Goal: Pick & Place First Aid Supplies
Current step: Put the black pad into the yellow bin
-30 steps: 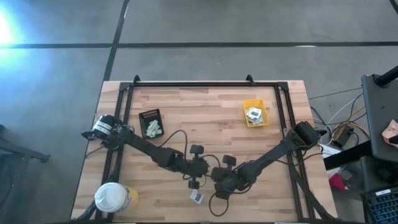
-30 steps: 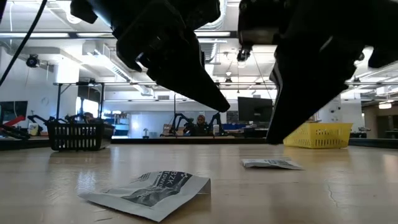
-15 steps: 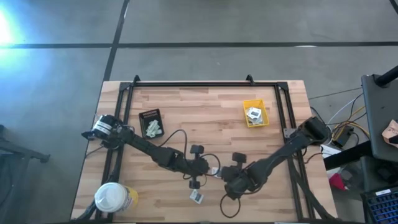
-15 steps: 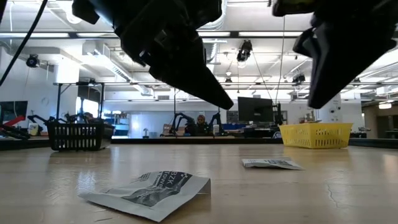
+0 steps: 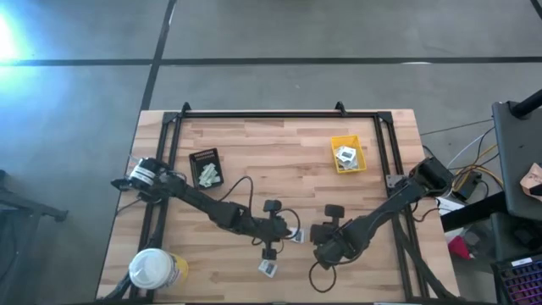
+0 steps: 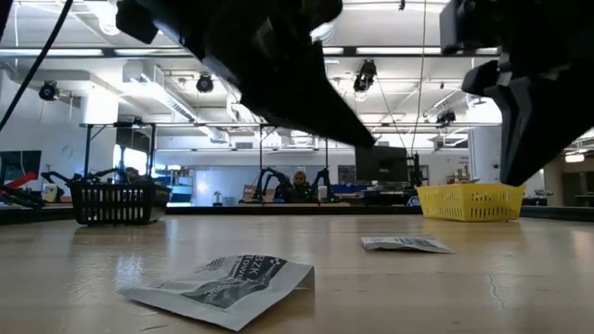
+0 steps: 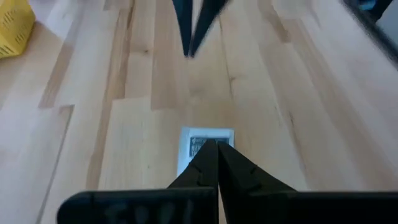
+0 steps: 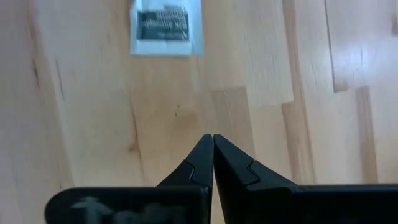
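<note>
One first aid packet [image 5: 297, 235], white with a dark centre, lies flat on the wooden table near its middle; it also shows in the low view [image 6: 406, 244] and the left wrist view [image 7: 196, 144]. My left gripper [image 5: 290, 233] hangs shut just above it, its tips [image 6: 369, 142] clear of the table. A second packet [image 5: 268, 268] lies nearer the front edge [image 6: 218, 281]. My right gripper [image 5: 317, 241] is shut and raised to the right of the first packet [image 6: 516, 181]. In the right wrist view, a packet [image 8: 165, 26] lies on the table beyond my right gripper [image 8: 213, 138].
A small yellow bin [image 5: 360, 158] with packets stands at the far right [image 6: 469, 199]. A black tray [image 5: 203, 158] holding packets sits at the far left. A yellow tub with a white lid [image 5: 152, 269] stands at the near left corner. A black frame borders the table.
My right gripper has gone toward the table's right edge and risen, away from the middle packet, staying shut. My left gripper's tips have tipped up a little toward the right. Both packets lie where they were.
</note>
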Robot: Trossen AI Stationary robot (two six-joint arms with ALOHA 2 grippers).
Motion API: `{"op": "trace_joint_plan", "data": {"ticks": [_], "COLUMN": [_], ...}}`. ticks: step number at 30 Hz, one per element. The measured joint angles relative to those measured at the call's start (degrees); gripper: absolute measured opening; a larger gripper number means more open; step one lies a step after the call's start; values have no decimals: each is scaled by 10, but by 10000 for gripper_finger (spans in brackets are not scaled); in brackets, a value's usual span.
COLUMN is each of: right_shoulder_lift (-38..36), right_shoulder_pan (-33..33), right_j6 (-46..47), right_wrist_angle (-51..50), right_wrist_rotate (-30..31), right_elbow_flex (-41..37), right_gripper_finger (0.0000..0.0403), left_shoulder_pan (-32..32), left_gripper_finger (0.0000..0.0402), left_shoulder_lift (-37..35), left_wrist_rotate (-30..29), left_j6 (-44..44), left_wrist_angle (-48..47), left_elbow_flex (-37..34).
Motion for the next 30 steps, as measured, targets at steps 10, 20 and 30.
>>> {"op": "trace_joint_plan", "data": {"ticks": [10,20,30], "right_shoulder_lift": [-84,-180,-168], "right_shoulder_pan": [1,1,-3], "right_j6": [61,122,128], "right_wrist_angle": [19,188,242], "right_wrist_rotate": [1,1,2], "right_elbow_flex": [-83,-197,-209], "right_gripper_finger": [8,8,8], "left_shoulder_pan": [4,12,12], "left_gripper_finger": [0,0,0], "left_shoulder_lift": [45,72,73], "left_wrist_rotate": [4,4,5], "left_j6": [14,14,27], "left_wrist_angle": [61,92,119], "left_elbow_flex": [0,0,0]}}
